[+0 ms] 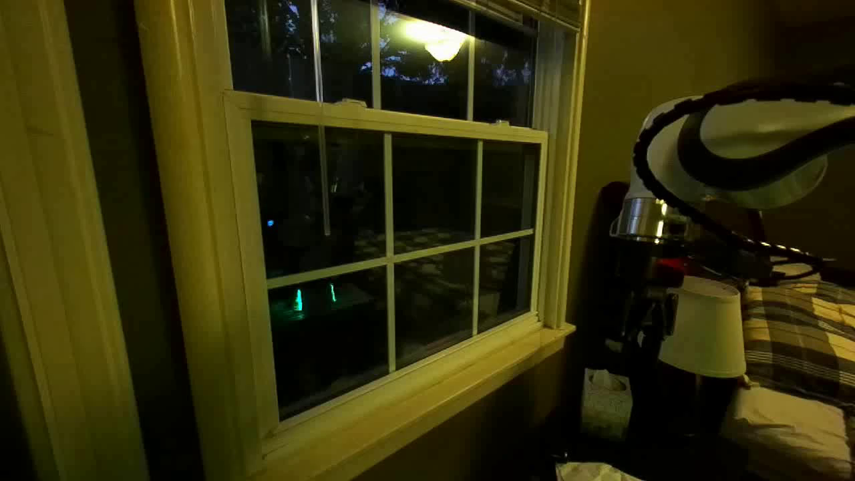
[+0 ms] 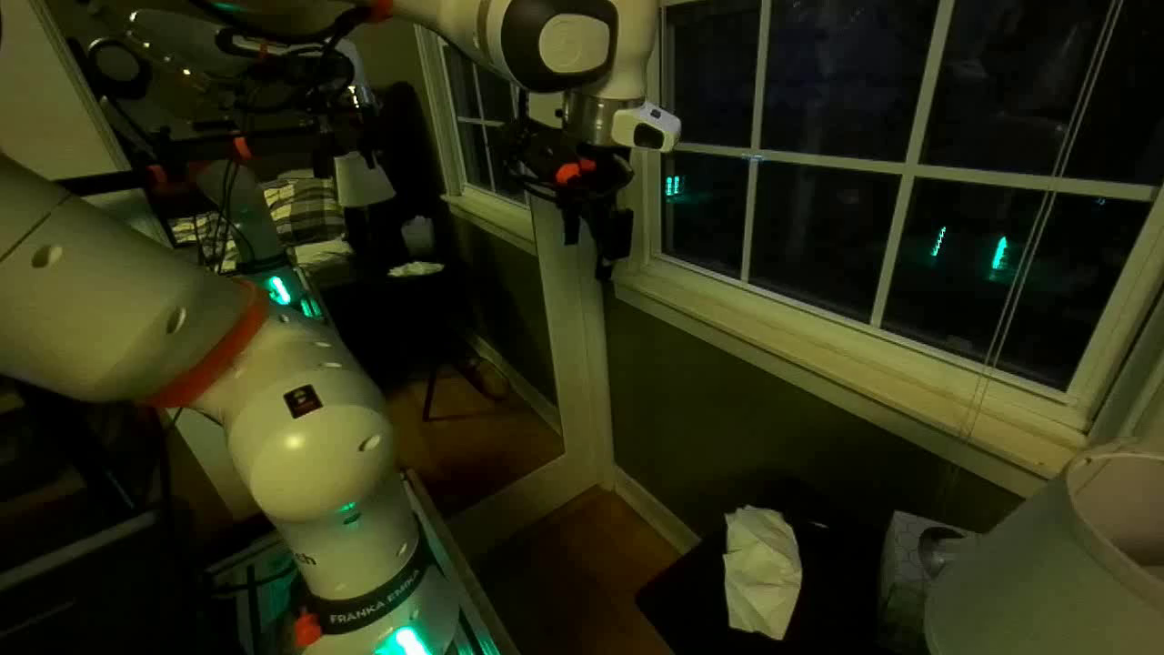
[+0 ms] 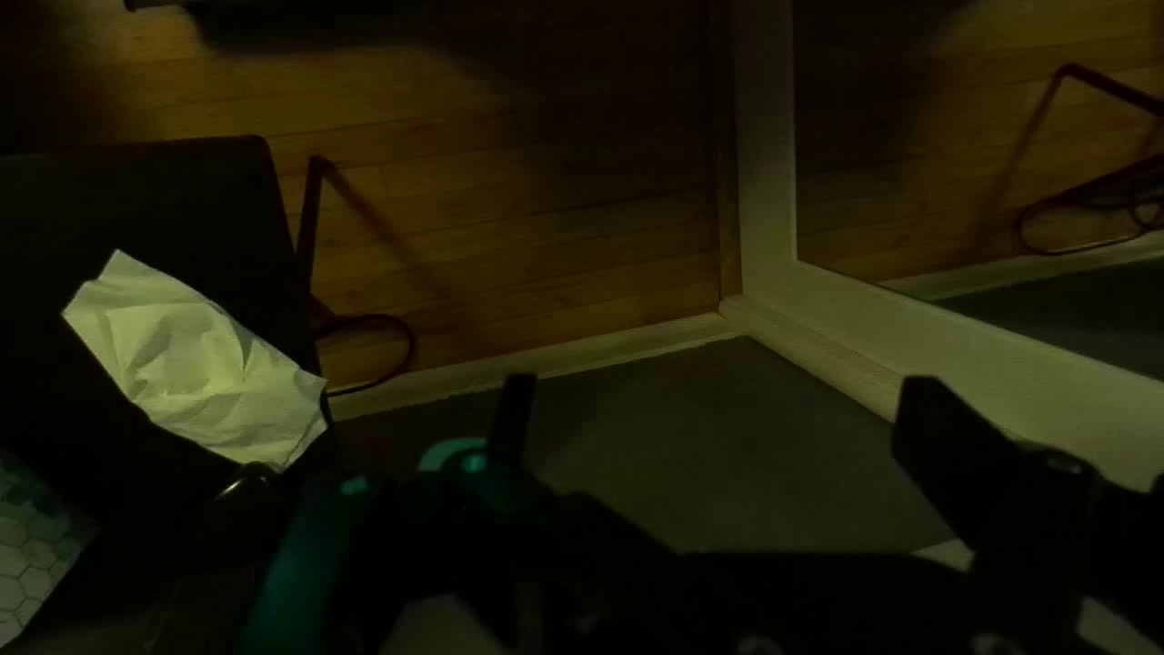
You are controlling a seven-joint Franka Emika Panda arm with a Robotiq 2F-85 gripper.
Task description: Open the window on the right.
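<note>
White arm [image 2: 309, 428] at near L, mirror [image 2: 582, 391] beyond it. Tool [image 2: 589, 247] hangs by L edge of the window [image 2: 909, 170]; can't tell if touching. Wrist view: its two fingers [image 3: 959, 455] stand spread wide apart. Window's R of centre, on far wall [image 2: 746, 391], lower sash [image 1: 393, 259] down on sill [image 2: 818, 350]. Near R: dark bench [image 2: 687, 587] w/ crumpled paper [image 2: 764, 573], hex-pattern box [image 2: 909, 555] R of it, then lampshade [image 2: 1046, 555] at R edge.

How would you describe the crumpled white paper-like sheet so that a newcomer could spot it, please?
Find the large cream-framed window, then the black table below it. There lies the crumpled white paper-like sheet, plain and creased, unlike the hexagon-patterned box nearby.
</note>
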